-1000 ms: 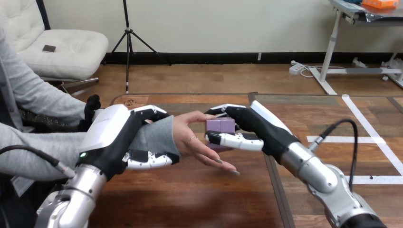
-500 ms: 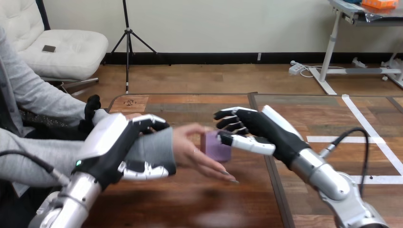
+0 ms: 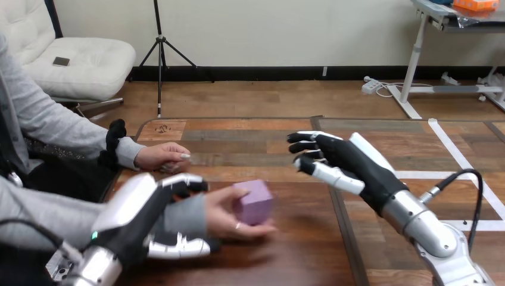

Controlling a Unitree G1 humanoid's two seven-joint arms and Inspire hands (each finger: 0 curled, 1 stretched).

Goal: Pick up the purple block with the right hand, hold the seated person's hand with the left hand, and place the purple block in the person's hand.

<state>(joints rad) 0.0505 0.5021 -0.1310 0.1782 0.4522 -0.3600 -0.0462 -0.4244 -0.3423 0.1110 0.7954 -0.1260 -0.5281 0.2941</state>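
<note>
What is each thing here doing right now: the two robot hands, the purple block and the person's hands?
Left hand: fingers curled round the person's wrist.
Right hand: open, empty, apart from the block.
Purple block: tilted, gripped in the person's nearer hand.
Person's nearer hand: closed on the block.
Person's farther hand: resting on the table, holding nothing.

The brown wooden plank table (image 3: 268, 143) has a smooth, faintly glossy finish, while the purple cube block (image 3: 253, 201) looks matt and smooth. The left hand (image 3: 143, 221) and right hand (image 3: 350, 161) carry glossy white plastic shells over matt black parts. The right forearm (image 3: 426, 229) is shiny silver metal, and the person's grey sleeve (image 3: 184, 215) is soft matt cloth.
</note>
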